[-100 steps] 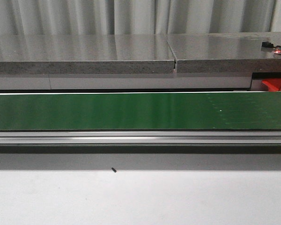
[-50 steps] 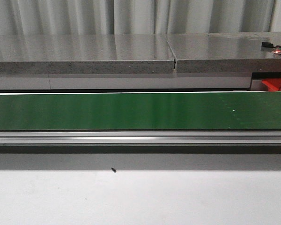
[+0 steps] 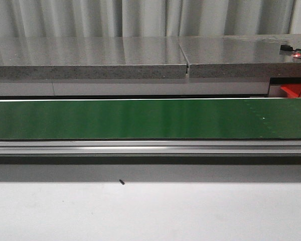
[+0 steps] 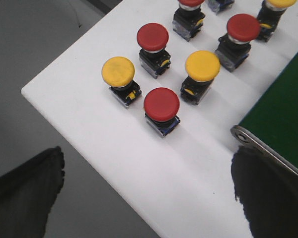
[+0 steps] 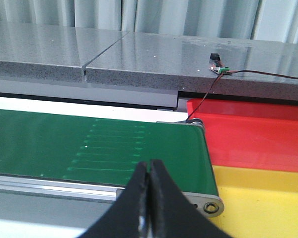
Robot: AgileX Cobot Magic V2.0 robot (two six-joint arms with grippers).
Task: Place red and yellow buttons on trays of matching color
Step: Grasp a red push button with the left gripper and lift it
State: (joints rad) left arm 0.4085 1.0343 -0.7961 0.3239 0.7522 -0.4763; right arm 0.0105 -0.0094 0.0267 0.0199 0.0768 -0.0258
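Observation:
Several red and yellow mushroom-head buttons stand on a white table in the left wrist view. Among them are a red button [image 4: 161, 102] nearest the fingers, a yellow button [image 4: 118, 71] beside it, another yellow button [image 4: 202, 65] and another red button [image 4: 152, 35]. My left gripper [image 4: 146, 158] hangs open above the table corner, apart from all of them. My right gripper [image 5: 150, 164] is shut on nothing above the end of the green belt [image 5: 89, 144]. Past that end lie the red tray [image 5: 253, 134] and the yellow tray [image 5: 268, 198]. The front view shows no gripper.
The green conveyor belt [image 3: 140, 119] runs across the front view with a metal rail [image 3: 140, 147] in front of it. Behind it is a grey stone counter [image 3: 90, 55]. A small sensor with a wire [image 5: 218, 67] sits on that counter. The red tray's corner [image 3: 295, 90] shows at the right.
A white speck on the green belt has drifted to the right, so the belt is running rightward. Nothing else differs in the front view.

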